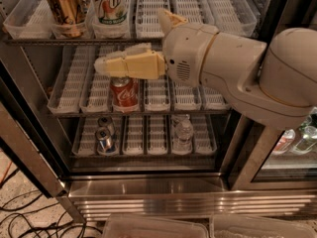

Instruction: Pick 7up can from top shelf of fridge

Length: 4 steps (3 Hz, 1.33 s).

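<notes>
1. We see the gripper in front of the middle tier, pointing toward 9 o'clock. It carries nothing, and it is fully open.
2. The 7up can stands on the top shelf of the fridge, at 12 o'clock from the gripper, in the second tray from the left.
3. We judge the shelf's front edge the first hazard: rising straight up could catch the tray lip.
4. The gold can stands just beside, at the 7up can's 9 o'clock. A wide approach could knock it or grasp it instead.
5. The red cola can sits at 6 o'clock, just under the gripper, so dipping could clip it.
6. The 7up can is upright, its long axis vertical and its lettering facing us. Its top is cut off from view.
</notes>
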### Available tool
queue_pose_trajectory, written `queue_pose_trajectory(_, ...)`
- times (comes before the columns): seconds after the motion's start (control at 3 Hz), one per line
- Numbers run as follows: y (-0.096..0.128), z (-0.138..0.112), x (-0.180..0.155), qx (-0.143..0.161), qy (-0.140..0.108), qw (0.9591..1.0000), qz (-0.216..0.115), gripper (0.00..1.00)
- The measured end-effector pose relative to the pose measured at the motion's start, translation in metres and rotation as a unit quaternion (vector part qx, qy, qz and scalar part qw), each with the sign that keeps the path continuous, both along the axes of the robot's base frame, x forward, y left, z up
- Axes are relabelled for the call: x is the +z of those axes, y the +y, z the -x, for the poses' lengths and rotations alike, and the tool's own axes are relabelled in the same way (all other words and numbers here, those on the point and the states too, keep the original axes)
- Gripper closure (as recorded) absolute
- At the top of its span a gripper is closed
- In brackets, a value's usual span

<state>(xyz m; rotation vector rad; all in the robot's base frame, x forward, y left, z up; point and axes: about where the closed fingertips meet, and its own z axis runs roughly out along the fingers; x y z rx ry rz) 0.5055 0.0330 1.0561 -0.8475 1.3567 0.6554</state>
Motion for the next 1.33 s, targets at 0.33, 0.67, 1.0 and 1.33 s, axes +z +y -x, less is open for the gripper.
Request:
queue_pose_trajectory(0.33,0.000,-0.011,-0.003,-0.003,0.010,0.9999,-0.004,0.00)
queue_pose_trajectory(0.67,0.002,-0.015,-0.010,-0.009,0.020,0.9997,-0.008,0.00)
queue_pose_trajectory(1.0,0.005,-0.013,-0.013,-0.026,0.014,0.9995,-0.007,0.00)
queue_pose_trajectory(1.33,0.012,-0.008,-0.004,-0.045,-0.009,0.9989,-0.003,0.00)
